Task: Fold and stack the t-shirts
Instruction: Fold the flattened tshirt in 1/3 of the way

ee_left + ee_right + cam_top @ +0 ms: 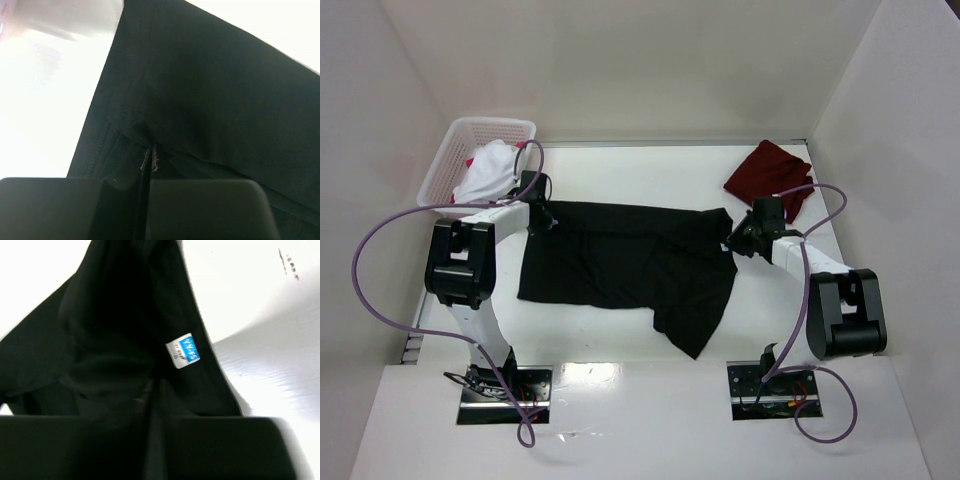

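Far left at the back there's a white lattice basket (445, 150) with a white t-shirt (488, 168) bunched up in it, plus a bit of pink-red cloth (473, 160) poking out on its left side. Just right of the basket, the left gripper (542, 214) is clamped tight on the top-left corner of the black t-shirt (620, 255). Its wrist view shows the fingers pinching a fold of the fabric. The shirt lies crumpled across the middle of the table (650, 170), with one part trailing toward the near edge. The right gripper (736, 238) sits at the shirt's top-right corner, and that wrist view shows it gripping the fabric. A blue-and-white label (183, 350) shows on the cloth there. Further right, in the back corner, a maroon t-shirt (768, 175) lies apart from the black one. The table's white, boxed in by plain pale walls (670, 70) on three sides.
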`<state>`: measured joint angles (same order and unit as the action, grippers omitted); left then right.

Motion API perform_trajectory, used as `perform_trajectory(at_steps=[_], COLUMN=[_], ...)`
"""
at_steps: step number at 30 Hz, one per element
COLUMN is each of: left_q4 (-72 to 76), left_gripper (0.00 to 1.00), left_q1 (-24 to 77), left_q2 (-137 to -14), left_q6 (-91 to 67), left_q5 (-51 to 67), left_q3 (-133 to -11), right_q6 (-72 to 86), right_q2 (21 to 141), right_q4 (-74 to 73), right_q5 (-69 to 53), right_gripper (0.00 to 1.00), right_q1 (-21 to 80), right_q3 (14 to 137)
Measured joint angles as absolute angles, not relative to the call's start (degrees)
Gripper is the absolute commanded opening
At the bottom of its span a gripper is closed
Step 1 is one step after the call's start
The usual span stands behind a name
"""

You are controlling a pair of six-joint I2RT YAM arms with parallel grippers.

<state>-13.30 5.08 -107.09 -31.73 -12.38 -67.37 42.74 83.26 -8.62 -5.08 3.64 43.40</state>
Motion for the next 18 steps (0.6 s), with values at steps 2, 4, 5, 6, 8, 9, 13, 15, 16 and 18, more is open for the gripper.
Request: perform_trajectory(at_steps=[2, 4, 5, 6, 8, 9, 13, 15, 16, 18], left_q4=[-13.4, -13.5, -13.5, -13.6, -14.3, -14.6, -15.8, -16.2, -16.2, -16.3], left_gripper=[0.17, 0.31, 0.38, 0.46, 0.53, 0.57, 0.79, 0.87, 0.90, 0.93], left_q1=[5.0, 4.9, 4.8, 4.8, 5.1, 5.1, 5.5, 5.7, 5.7, 5.8], left_q2=[-107.1, -107.0, -106.9, -106.7, -105.7, -104.9, -99.9, -96.3, -94.0, -88.9], left_q6=[-31.7, -31.7, -31.7, -31.8, -31.8, -31.8, -31.9, -31.9, -32.0, -32.9], left_q5=[-12.6, -12.6, -12.7, -12.7, -13.0, -13.1, -13.1, -12.8, -12.7, -12.5], left_q3=[-67.4, -67.3, -67.3, -67.3, -67.2, -67.2, -67.1, -66.8, -66.4, -65.0], right_q6=[43.0, 42.6, 42.6, 42.5, 42.3, 42.3, 42.2, 42.2, 42.2, 42.5], right_q2=[83.1, 82.8, 82.6, 82.2, 81.1, 80.3, 76.9, 74.7, 73.3, 70.3], right_q4=[-8.6, -8.7, -8.6, -8.7, -8.8, -9.0, -10.0, -10.5, -10.8, -11.2], right_q5=[-5.1, -5.0, -5.0, -5.0, -5.1, -5.1, -5.2, -5.0, -5.0, -4.9], right_gripper=[0.41, 0.58, 0.64, 0.69, 0.80, 0.82, 0.98, 1.00, 1.00, 1.00], right_q1=[3.6, 3.6, 3.6, 3.6, 3.6, 3.6, 4.0, 4.6, 5.3, 6.7], right_q3=[43.0, 42.9, 42.9, 42.9, 43.0, 43.0, 43.0, 42.7, 42.3, 41.0])
